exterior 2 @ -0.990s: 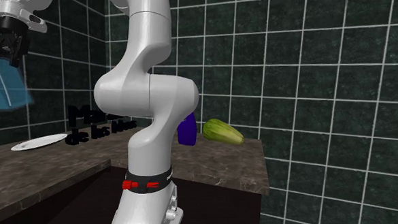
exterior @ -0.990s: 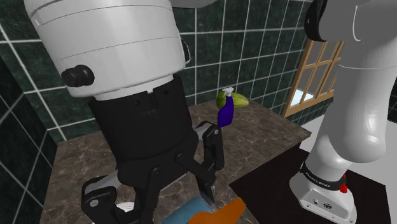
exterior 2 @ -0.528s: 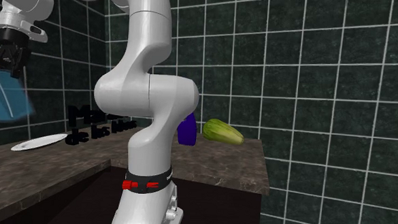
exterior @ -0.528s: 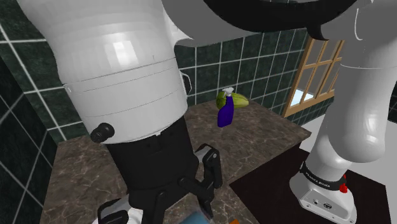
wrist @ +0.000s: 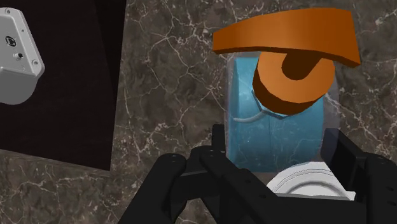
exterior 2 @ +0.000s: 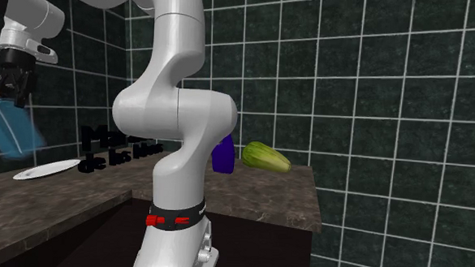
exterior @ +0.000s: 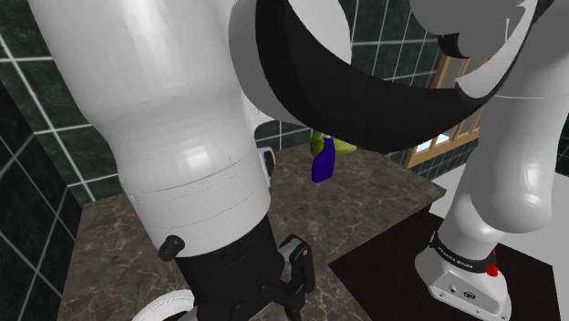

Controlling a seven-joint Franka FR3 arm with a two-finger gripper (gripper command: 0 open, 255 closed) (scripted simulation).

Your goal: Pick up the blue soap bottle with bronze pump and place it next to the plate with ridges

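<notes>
My gripper [wrist: 277, 147] is shut on the blue see-through soap bottle [wrist: 273, 130], clasping its body from both sides just below the orange-bronze pump [wrist: 289, 54]. A white plate [wrist: 305, 184] on the marbled counter peeks out under the bottle, close to the fingers. In the second exterior view the gripper [exterior 2: 12, 88] hangs at the far left, with the bottle [exterior 2: 8, 130] tilted under it. There the bottle is in the air, a little above the plate [exterior 2: 46, 170].
A purple spray bottle [exterior: 323, 164] and a green vegetable [exterior: 336, 143] stand at the far end of the brown marbled counter [exterior: 365, 196]. The arm's base [exterior: 460, 264] sits on the dark stand. Dark tiled walls surround the counter, and a window [exterior: 449, 105] is at the right.
The arm has come down, lowering the held bottle towards the counter near the plate. In the shoulder view the hand has sunk to the bottom edge.
</notes>
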